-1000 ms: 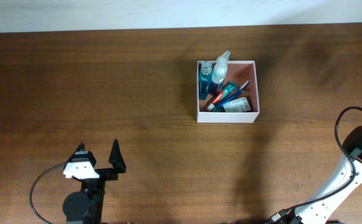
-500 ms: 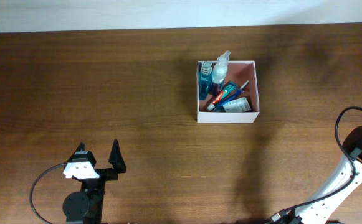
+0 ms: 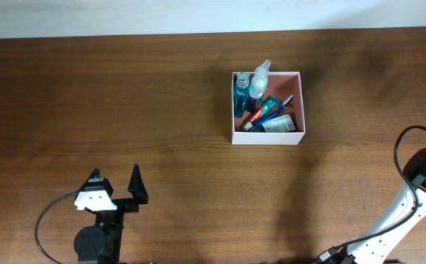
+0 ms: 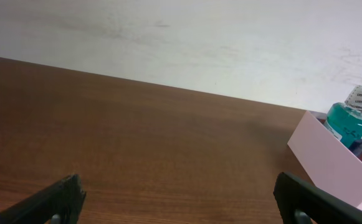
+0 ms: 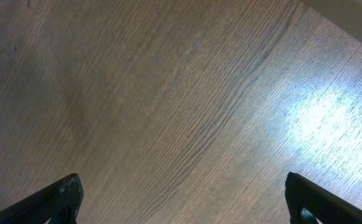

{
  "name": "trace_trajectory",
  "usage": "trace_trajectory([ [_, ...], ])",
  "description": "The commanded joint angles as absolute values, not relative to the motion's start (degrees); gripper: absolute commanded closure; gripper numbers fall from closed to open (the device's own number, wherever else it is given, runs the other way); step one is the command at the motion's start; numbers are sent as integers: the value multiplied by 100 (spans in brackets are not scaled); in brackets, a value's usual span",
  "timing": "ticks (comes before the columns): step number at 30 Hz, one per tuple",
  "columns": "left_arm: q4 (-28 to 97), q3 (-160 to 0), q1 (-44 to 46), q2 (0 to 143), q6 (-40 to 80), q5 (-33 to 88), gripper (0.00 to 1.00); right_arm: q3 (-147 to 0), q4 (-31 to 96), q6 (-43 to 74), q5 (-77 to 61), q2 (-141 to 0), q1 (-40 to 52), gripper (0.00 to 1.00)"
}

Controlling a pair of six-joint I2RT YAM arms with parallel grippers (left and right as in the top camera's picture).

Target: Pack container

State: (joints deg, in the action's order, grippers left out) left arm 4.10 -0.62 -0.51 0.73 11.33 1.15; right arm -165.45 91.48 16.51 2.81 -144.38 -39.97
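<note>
The container (image 3: 267, 137), a square white-walled box with a pinkish inside, stands right of the table's middle. It holds a blue bottle (image 3: 240, 92), a clear spray bottle (image 3: 258, 83), a toothpaste tube (image 3: 265, 111) and a small carton (image 3: 278, 125). My left gripper (image 3: 116, 182) sits near the front left, far from the box, open and empty. In the left wrist view its open gripper (image 4: 181, 199) frames bare wood, with the container (image 4: 330, 155) and blue bottle (image 4: 349, 121) at the right edge. My right gripper (image 5: 187, 202) is open over bare tabletop.
The right arm (image 3: 421, 180) and its cable stand at the table's front right edge. A pale wall (image 4: 181, 43) runs behind the table's far edge. Brown wood tabletop (image 3: 125, 95) surrounds the box on all sides.
</note>
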Motion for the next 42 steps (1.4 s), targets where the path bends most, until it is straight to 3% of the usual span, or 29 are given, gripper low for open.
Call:
trace_trajectory([
  [1, 454, -51, -97, 30, 1020, 217, 1, -16591, 9146, 1702, 349, -14398, -3972, 1],
  [14, 454, -51, -97, 30, 1020, 217, 1, -16593, 9148, 1653, 945, -13627, -3553, 1],
  [23, 454, -51, -97, 30, 1020, 217, 1, -16582, 9126, 1656, 3035, -11992, -2438, 1],
  [37, 456, -51, -97, 30, 1020, 217, 1, -14328, 9015, 1662, 2797, -8952, -574, 1],
  [42, 456, -54, -97, 30, 1020, 217, 1, -13677, 7983, 1662, 1962, -7902, -294, 1],
])
